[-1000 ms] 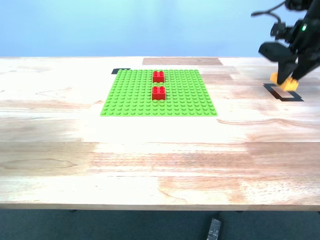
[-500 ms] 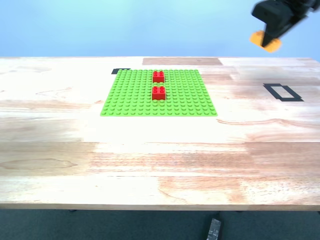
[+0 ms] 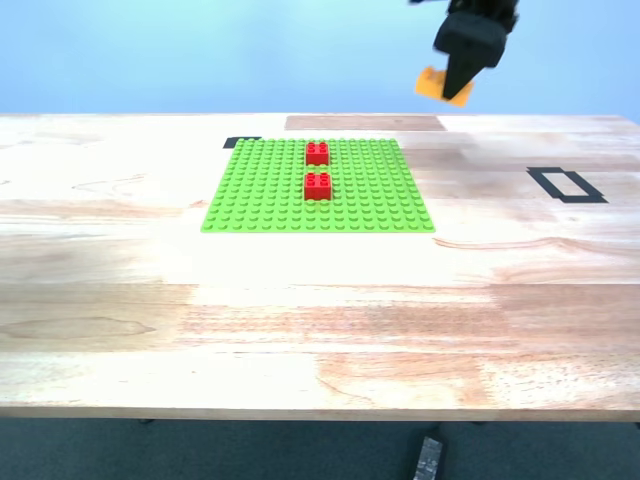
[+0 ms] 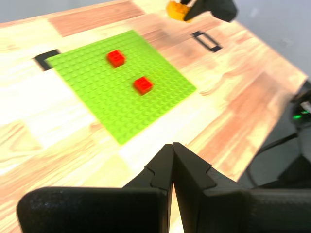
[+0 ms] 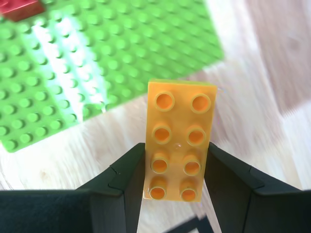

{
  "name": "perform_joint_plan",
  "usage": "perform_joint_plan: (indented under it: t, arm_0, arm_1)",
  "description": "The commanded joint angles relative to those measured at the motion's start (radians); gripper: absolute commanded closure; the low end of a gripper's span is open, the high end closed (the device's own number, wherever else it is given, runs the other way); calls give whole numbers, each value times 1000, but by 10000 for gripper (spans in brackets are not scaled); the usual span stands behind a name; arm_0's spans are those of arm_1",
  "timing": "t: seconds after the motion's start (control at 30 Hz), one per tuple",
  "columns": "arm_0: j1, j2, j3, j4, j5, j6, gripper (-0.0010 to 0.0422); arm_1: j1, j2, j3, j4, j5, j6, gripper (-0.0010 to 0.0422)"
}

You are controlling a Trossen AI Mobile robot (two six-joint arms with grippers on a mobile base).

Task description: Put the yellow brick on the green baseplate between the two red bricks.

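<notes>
Fingers of my second hand (image 5: 176, 167) clamp the yellow brick (image 5: 179, 138).

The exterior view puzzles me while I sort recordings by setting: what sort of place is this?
Probably a robot test bench in a lab: a bare wooden table against a plain blue wall, black tape marks, and a green baseplate laid out.

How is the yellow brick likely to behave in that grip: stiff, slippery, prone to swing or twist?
The yellow brick looks like hard moulded plastic, so probably stiff and light. My second gripper pinches only one end of its smooth long sides, leaving most of it sticking out, so it may pivot or slip if bumped. Its flat faces make rolling unlikely once it is set on the green baseplate.
</notes>
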Motion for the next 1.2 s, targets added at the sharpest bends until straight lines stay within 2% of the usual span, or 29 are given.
perform_joint_plan:
  t: [0.03, 0.53, 0.7, 0.9, 1.03, 1.2]
  arm_0:
    - [0, 0, 0, -12, -51, 0, 413]
    - [0, 0, 0, -7, -55, 1, 413]
    - [0, 0, 0, -8, -54, 1, 412]
    - [0, 0, 2, 8, -55, 0, 413]
    - [0, -1, 2, 7, -53, 0, 412]
    - [0, -2, 1, 4, -54, 0, 413]
  arm_1:
    - [47, 31, 26, -5, 0, -35, 370]
    - [245, 231, 222, -24, -4, -154, 370]
    - [269, 296, 275, -34, -11, -174, 370]
    - [289, 345, 272, -25, -34, -260, 384]
    - [293, 366, 269, -16, -34, -259, 414]
    - [291, 388, 295, -5, -34, -227, 409]
